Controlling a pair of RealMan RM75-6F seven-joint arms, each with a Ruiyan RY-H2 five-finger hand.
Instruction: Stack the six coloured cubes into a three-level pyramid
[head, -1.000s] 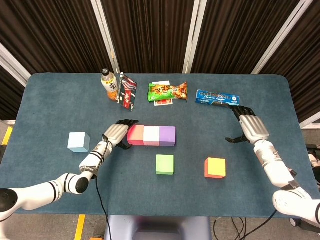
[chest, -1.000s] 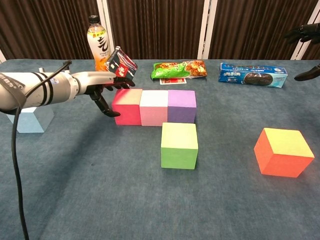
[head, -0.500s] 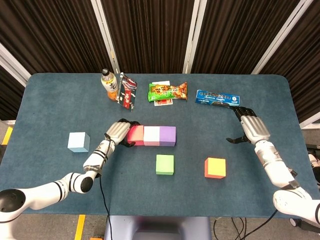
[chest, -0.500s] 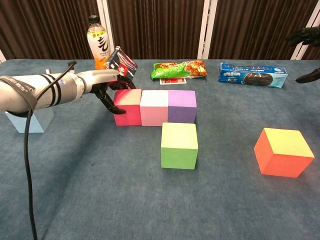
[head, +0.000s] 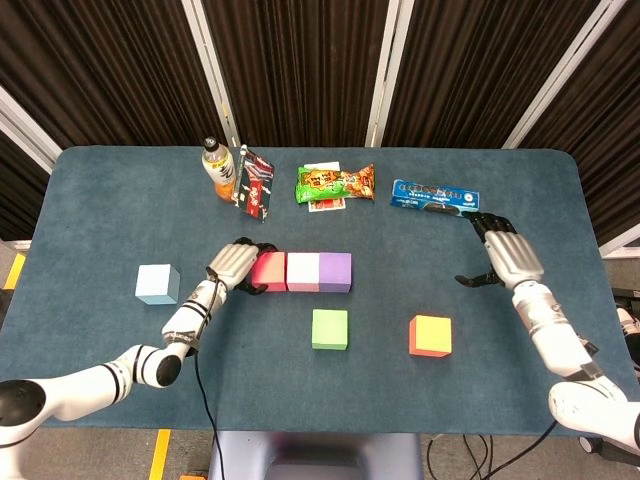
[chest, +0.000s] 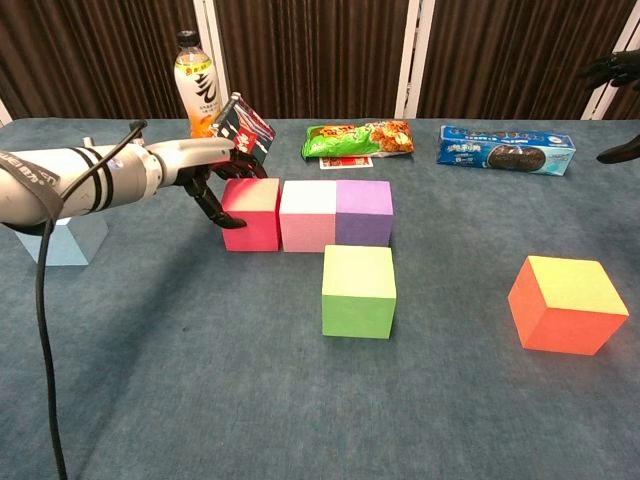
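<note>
Three cubes stand in a row, side by side: red (head: 270, 271), pink (head: 303, 271) and purple (head: 335, 271). A green cube (head: 330, 328) sits alone in front of the row, and an orange cube (head: 430, 336) lies to its right. At the left stands a light blue cube (head: 157, 284). My left hand (head: 235, 265) is at the red cube's (chest: 252, 213) left face, with its thumb in front and its fingers behind, holding the cube. Beyond the orange cube, my right hand (head: 505, 255) hovers over the table with its fingers apart and empty.
Along the back stand a drink bottle (head: 212, 165), a tilted red-and-black packet (head: 256, 185), a green snack bag (head: 335, 183) and a blue cookie pack (head: 433, 195). A black cable (chest: 40, 330) hangs from my left arm. The table's near edge (head: 320, 432) runs below the cubes.
My left hand has closed on the red cube and now grips it. The row of cubes has barely shifted. My right hand has drifted slightly right.
</note>
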